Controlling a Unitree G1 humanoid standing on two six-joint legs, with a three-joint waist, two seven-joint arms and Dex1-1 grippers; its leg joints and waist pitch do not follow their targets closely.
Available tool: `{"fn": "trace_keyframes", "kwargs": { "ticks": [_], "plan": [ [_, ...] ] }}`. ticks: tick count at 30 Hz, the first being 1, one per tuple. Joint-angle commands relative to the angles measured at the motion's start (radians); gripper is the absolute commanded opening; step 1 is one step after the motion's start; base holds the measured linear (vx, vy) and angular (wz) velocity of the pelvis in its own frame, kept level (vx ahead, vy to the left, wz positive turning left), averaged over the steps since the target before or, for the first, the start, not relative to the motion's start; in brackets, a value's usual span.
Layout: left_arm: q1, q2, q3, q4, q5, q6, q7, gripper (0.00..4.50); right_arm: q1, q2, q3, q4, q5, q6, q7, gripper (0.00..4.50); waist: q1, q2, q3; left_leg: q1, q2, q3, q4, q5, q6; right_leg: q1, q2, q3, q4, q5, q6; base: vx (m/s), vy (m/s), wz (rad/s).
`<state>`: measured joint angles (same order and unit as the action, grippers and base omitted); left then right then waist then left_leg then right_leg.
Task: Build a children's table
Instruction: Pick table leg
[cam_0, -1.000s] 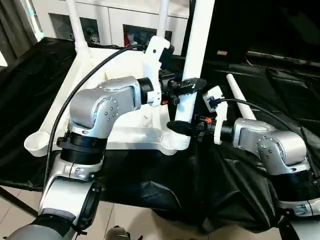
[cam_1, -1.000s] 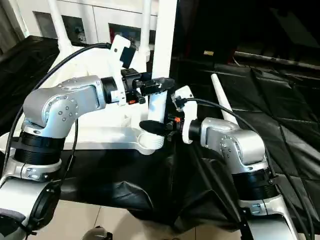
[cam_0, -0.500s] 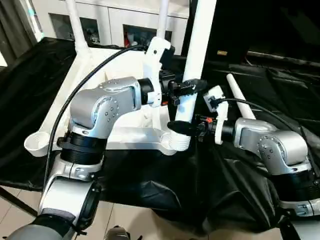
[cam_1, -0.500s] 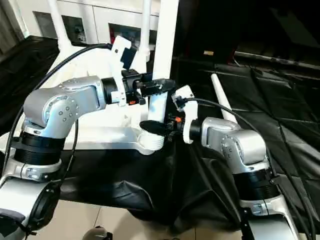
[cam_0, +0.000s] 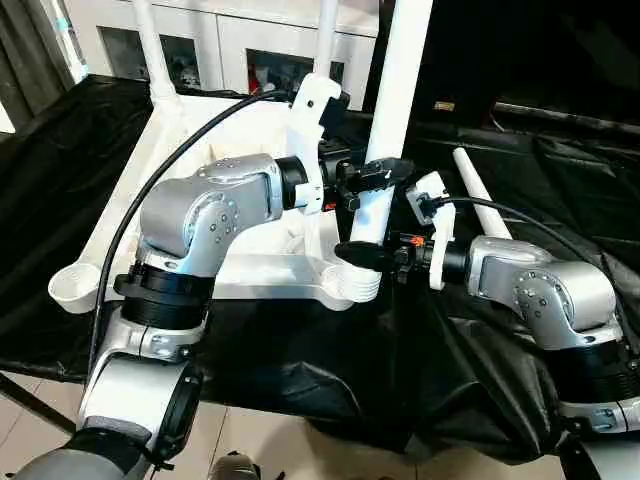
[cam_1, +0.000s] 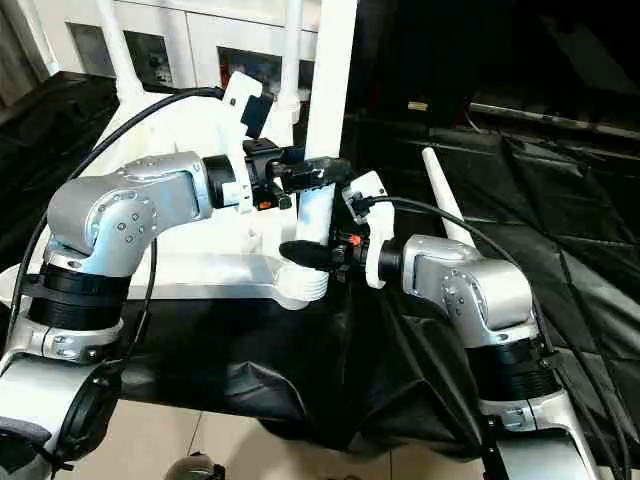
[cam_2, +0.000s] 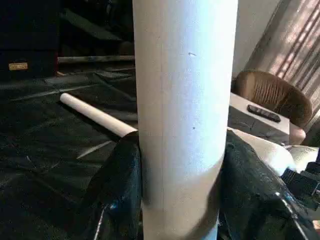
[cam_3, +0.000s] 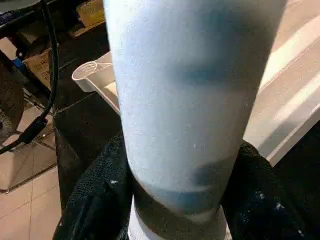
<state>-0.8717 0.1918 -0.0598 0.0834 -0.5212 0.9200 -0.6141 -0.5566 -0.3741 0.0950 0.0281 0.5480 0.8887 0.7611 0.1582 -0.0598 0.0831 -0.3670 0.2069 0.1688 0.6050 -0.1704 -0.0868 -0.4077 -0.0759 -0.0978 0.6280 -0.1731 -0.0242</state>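
While the tabletop (cam_0: 200, 275) lies upside down on the black cloth at left centre of the frame, an upright leg (cam_0: 392, 120) is held over its near corner socket (cam_0: 358, 283). Both claws are clenched on this leg, the left gripper (cam_0: 372, 176) above the right gripper (cam_0: 362, 254). A handover appears under way; next, the left gripper's release seems required. One spare leg (cam_0: 480, 205) lies right of centre.

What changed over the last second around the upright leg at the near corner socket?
The right gripper closed in slightly on the upright leg just above the corner socket. The left gripper stays clamped higher up; leg, table top and spare leg unmoved.
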Motion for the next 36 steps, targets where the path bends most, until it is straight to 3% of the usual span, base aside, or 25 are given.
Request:
{"fn": "trace_keyframes", "kwargs": {
  "ticks": [1,4,7,9,11,13,15,18,19,20,21,22,23,25,26,27,28,30,31,32,33,34,35,36],
  "plan": [
    [-0.016,-0.016,0.030,-0.005,-0.032,0.006,-0.002,2.56,-0.006,-0.011,-0.020,-0.009,-0.004,0.001,-0.010,1.93,-0.001,0.004,-0.094,0.003,0.018,-0.003,-0.062,-0.116,-0.032,0.068,-0.068,0.055,-0.073,-0.193,-0.122,0.000,0.000,0.00],
    [-0.016,-0.021,0.036,-0.002,-0.037,0.006,-0.001,2.89,-0.006,-0.011,-0.021,-0.010,-0.004,0.000,-0.010,1.92,0.000,0.003,-0.095,0.002,0.018,-0.003,-0.062,-0.117,-0.031,0.069,-0.068,0.055,-0.072,-0.188,-0.128,0.000,0.000,0.00],
    [-0.006,-0.059,0.090,-0.005,-0.064,-0.039,0.024,2.95,-0.002,0.010,-0.048,-0.013,0.007,-0.020,-0.026,1.92,0.000,0.001,-0.094,0.002,0.018,-0.002,-0.061,-0.121,-0.030,0.069,-0.070,0.055,-0.075,-0.199,-0.133,0.000,0.000,0.00],
    [0.004,-0.084,0.130,-0.006,-0.094,-0.057,0.038,3.15,0.001,0.028,-0.063,-0.012,0.009,-0.041,-0.041,1.91,0.001,0.007,-0.095,0.002,0.018,-0.002,-0.060,-0.127,-0.031,0.067,-0.072,0.055,-0.074,-0.192,-0.137,0.000,0.000,0.00],
    [0.018,-0.105,0.168,-0.008,-0.127,-0.076,0.039,3.23,0.004,0.051,-0.080,-0.014,0.014,-0.060,-0.061,1.91,0.001,0.007,-0.094,0.001,0.017,-0.003,-0.061,-0.132,-0.030,0.069,-0.071,0.054,-0.074,-0.194,-0.139,0.000,0.000,0.00],
    [0.034,-0.142,0.238,-0.008,-0.180,-0.119,0.054,3.26,0.002,0.089,-0.114,-0.017,0.027,-0.090,-0.096,1.91,0.000,0.008,-0.094,0.002,0.017,-0.003,-0.062,-0.139,-0.032,0.068,-0.070,0.053,-0.076,-0.208,-0.137,0.000,0.000,0.00],
    [0.043,-0.140,0.266,-0.016,-0.190,-0.148,0.058,3.26,-0.003,0.105,-0.134,-0.012,0.022,-0.121,-0.123,1.91,0.000,0.003,-0.095,0.002,0.019,-0.004,-0.064,-0.139,-0.033,0.068,-0.073,0.053,-0.075,-0.207,-0.136,0.000,0.000,0.00],
    [0.070,-0.106,0.286,-0.032,-0.177,-0.182,0.037,3.26,-0.012,0.125,-0.161,0.013,0.000,-0.178,-0.170,1.91,-0.002,0.011,-0.090,0.005,0.018,-0.005,-0.067,-0.141,-0.035,0.063,-0.069,0.053,-0.077,-0.208,-0.117,0.000,0.000,0.00],
    [0.111,-0.035,0.237,-0.049,-0.100,-0.234,-0.007,3.26,-0.009,0.124,-0.159,0.024,-0.033,-0.230,-0.190,1.91,-0.008,-0.009,-0.086,0.004,0.019,-0.004,-0.072,-0.154,-0.032,0.060,-0.069,0.052,-0.086,-0.241,-0.095,0.000,0.000,0.00],
    [0.157,0.035,0.185,-0.060,-0.026,-0.299,-0.070,3.26,0.000,0.111,-0.147,0.023,-0.079,-0.257,-0.221,1.91,-0.011,-0.004,-0.078,0.004,0.018,-0.009,-0.079,-0.157,-0.033,0.058,-0.068,0.054,-0.085,-0.294,-0.059,0.000,0.000,0.00],
    [0.169,0.053,0.171,-0.064,-0.005,-0.318,-0.086,3.26,0.002,0.108,-0.144,0.022,-0.091,-0.264,-0.230,1.91,-0.020,-0.002,-0.077,0.003,0.017,-0.005,-0.078,-0.158,-0.038,0.058,-0.066,0.056,-0.085,-0.307,-0.042,0.000,0.000,0.00],
    [0.217,0.136,0.088,-0.057,0.076,-0.379,-0.169,3.26,0.018,0.099,-0.149,0.023,-0.124,-0.275,-0.265,1.91,-0.026,-0.003,-0.066,0.007,0.017,-0.003,-0.080,-0.156,-0.040,0.049,-0.063,0.059,-0.090,-0.319,-0.021,0.000,0.000,0.00],
    [0.217,0.136,0.088,-0.057,0.076,-0.379,-0.169,3.26,0.018,0.099,-0.149,0.023,-0.124,-0.275,-0.265,1.91,-0.023,-0.002,-0.069,0.007,0.016,-0.006,-0.081,-0.147,-0.037,0.052,-0.063,0.059,-0.090,-0.320,-0.012,0.000,0.000,0.00],
    [0.248,0.205,-0.015,-0.021,0.143,-0.422,-0.251,3.26,0.035,0.094,-0.172,0.038,-0.128,-0.277,-0.284,1.91,-0.025,0.015,-0.074,0.015,0.018,-0.004,-0.079,-0.145,-0.041,0.046,-0.062,0.061,-0.081,-0.275,-0.034,0.000,0.000,0.00],
    [0.258,0.226,-0.051,-0.006,0.165,-0.444,-0.284,3.26,0.043,0.091,-0.172,0.037,-0.135,-0.281,-0.286,1.91,-0.026,0.011,-0.071,0.020,0.020,-0.003,-0.081,-0.164,-0.039,0.043,-0.060,0.061,-0.082,-0.260,-0.051,0.000,0.000,0.00],
    [0.273,0.258,-0.131,0.032,0.212,-0.494,-0.348,3.26,0.058,0.082,-0.178,0.027,-0.140,-0.282,-0.285,1.91,-0.019,0.028,-0.071,0.019,0.020,-0.007,-0.083,-0.174,-0.042,0.044,-0.063,0.060,-0.082,-0.241,-0.071,0.000,0.000,0.00],
    [0.281,0.270,-0.171,0.057,0.239,-0.527,-0.383,3.26,0.067,0.078,-0.183,0.018,-0.140,-0.283,-0.285,1.91,-0.024,0.019,-0.070,0.018,0.021,-0.006,-0.085,-0.194,-0.048,0.048,-0.063,0.060,-0.079,-0.232,-0.082,0.000,0.000,0.00],
    [0.278,0.269,-0.195,0.078,0.250,-0.538,-0.403,3.26,0.072,0.073,-0.185,0.010,-0.136,-0.280,-0.279,1.91,-0.026,0.016,-0.074,0.012,0.021,-0.007,-0.085,-0.178,-0.051,0.056,-0.067,0.060,-0.072,-0.193,-0.102,0.000,0.000,0.00],
    [0.260,0.261,-0.255,0.148,0.283,-0.566,-0.445,3.09,0.087,0.053,-0.180,-0.013,-0.131,-0.266,-0.259,1.91,-0.028,0.035,-0.063,0.016,0.019,-0.005,-0.086,-0.216,-0.055,0.047,-0.064,0.061,-0.084,-0.199,-0.110,0.000,0.000,0.00],
    [0.260,0.261,-0.255,0.148,0.283,-0.566,-0.445,3.09,0.087,0.053,-0.180,-0.013,-0.131,-0.266,-0.259,1.91,-0.028,0.026,-0.063,0.015,0.017,-0.005,-0.085,-0.219,-0.050,0.052,-0.064,0.061,-0.084,-0.204,-0.111,0.000,0.000,0.00],
    [0.248,0.260,-0.277,0.190,0.308,-0.603,-0.458,2.99,0.095,0.048,-0.176,-0.024,-0.124,-0.260,-0.248,1.91,-0.027,0.024,-0.066,0.014,0.017,-0.006,-0.085,-0.217,-0.048,0.058,-0.066,0.061,-0.078,-0.205,-0.115,0.000,0.000,0.00],
    [0.216,0.252,-0.321,0.333,0.404,-0.759,-0.508,2.89,0.131,0.036,-0.151,-0.062,-0.122,-0.253,-0.230,1.91,-0.027,0.041,-0.057,0.013,0.012,-0.006,-0.084,-0.241,-0.033,0.054,-0.066,0.062,-0.096,-0.246,-0.104,0.000,0.000,0.00],
    [0.213,0.252,-0.323,0.340,0.410,-0.765,-0.512,2.79,0.133,0.036,-0.150,-0.064,-0.122,-0.251,-0.230,1.91,-0.028,0.034,-0.054,0.010,0.008,-0.003,-0.085,-0.234,-0.023,0.058,-0.062,0.063,-0.104,-0.267,-0.086,0.000,0.000,0.00],
    [0.202,0.257,-0.331,0.373,0.430,-0.783,-0.532,2.66,0.145,0.035,-0.145,-0.080,-0.118,-0.239,-0.229,1.91,-0.024,0.038,-0.064,0.010,0.012,-0.006,-0.083,-0.199,-0.020,0.063,-0.069,0.064,-0.093,-0.246,-0.085,0.000,0.000,0.00]
  ]
}}
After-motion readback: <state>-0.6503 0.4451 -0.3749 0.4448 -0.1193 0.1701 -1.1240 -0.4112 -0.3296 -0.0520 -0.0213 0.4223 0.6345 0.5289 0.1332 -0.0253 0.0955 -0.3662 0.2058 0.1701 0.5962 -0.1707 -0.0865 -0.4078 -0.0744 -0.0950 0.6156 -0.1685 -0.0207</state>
